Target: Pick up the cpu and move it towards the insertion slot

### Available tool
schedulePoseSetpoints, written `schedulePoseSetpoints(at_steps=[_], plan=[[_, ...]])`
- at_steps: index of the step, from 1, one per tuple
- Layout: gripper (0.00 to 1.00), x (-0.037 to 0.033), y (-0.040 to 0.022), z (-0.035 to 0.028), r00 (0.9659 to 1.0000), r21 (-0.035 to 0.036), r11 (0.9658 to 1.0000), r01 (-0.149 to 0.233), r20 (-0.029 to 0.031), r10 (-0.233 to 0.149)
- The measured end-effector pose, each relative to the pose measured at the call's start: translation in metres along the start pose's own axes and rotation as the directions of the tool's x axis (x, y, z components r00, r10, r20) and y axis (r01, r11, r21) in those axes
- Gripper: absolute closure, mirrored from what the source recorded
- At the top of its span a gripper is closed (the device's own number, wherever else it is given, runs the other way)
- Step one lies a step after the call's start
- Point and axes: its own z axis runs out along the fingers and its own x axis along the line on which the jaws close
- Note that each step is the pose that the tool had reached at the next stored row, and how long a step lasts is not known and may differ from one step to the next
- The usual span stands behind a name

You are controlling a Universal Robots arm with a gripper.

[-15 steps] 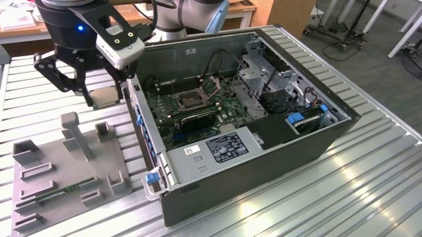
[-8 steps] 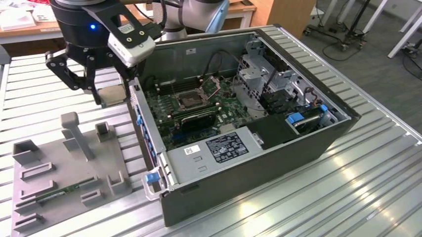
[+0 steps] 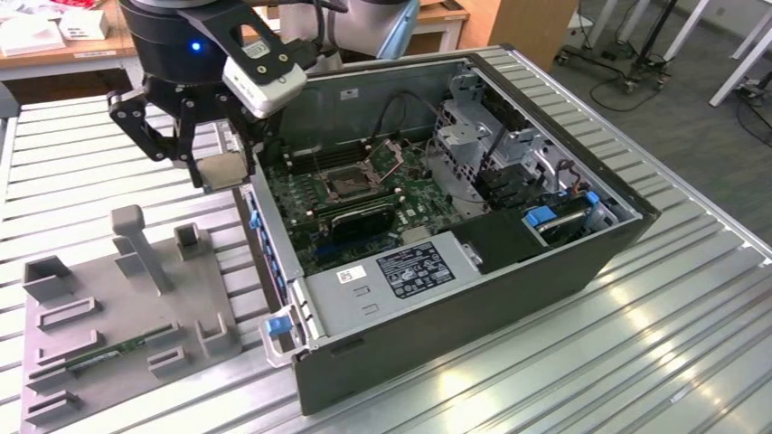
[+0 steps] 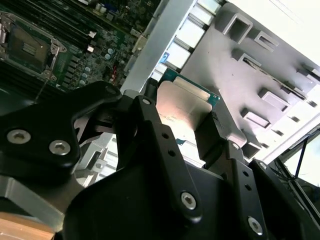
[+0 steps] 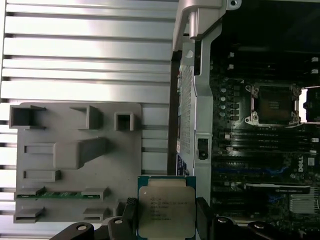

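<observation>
Cpu (image 5: 166, 208) up in the air, pinched by its edges in the pincer (image 5: 167, 220)!

Both wrist views show it: two black fingers (image 4: 150, 125) clamp opposite sides of the chip, silvery top showing in the first wrist view, and it hangs just outside the computer case's (image 3: 507, 271) side wall, above the slatted desk (image 3: 72, 163) and the edge of the grey parts holder (image 3: 108, 307). In the exterior view the arm points downward, wrist upright, pincer (image 3: 215, 172) close beside the case's open wall. And the key relation: the insertion slot (image 5: 274, 104) lies across that wall from the pincer, inside the case on the green board, well apart from the chip, frame open and dark socket bare. Chip is square, so no long axis to fuss over.
</observation>
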Motion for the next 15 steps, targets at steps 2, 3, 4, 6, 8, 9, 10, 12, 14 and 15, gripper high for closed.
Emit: schedulePoseSetpoints(at_steps=[2, 3, 4, 6, 8, 9, 10, 12, 14, 15], plan=[[0.45, -0.0050, -0.0001, 0.0000, 1.0000, 0.0000, 1.0000, 0.000, 0.0000, 0.000], [0.45, -0.0075, -0.0002, 0.0000, 1.0000, 0.0000, 1.0000, 0.000, 0.0000, 0.000], [0.45, -0.0102, -0.0002, 0.0000, 1.0000, 0.0001, 1.0000, 0.000, 0.0000, 0.000], [0.45, -0.0157, -0.0003, 0.0000, 1.0000, 0.0000, 1.0000, 0.000, 0.0000, 0.000], [0.45, -0.0213, -0.0004, 0.0000, 1.0000, 0.0000, 1.0000, 0.000, 0.0000, 0.000], [0.45, -0.0239, -0.0005, 0.0000, 1.0000, 0.0001, 1.0000, 0.000, 0.0000, 0.000], [0.45, -0.0266, -0.0005, 0.0001, 1.0000, -0.0001, 1.0000, 0.000, 0.0001, 0.000], [0.45, -0.0320, -0.0006, 0.0001, 1.0000, 0.0000, 1.0000, 0.000, 0.0000, 0.000], [0.45, -0.0374, -0.0007, 0.0001, 1.0000, 0.0000, 1.0000, 0.000, 0.0000, 0.000], [0.45, -0.0402, -0.0008, 0.0000, 1.0000, 0.0001, 1.0000, 0.000, -0.0001, 0.000]])
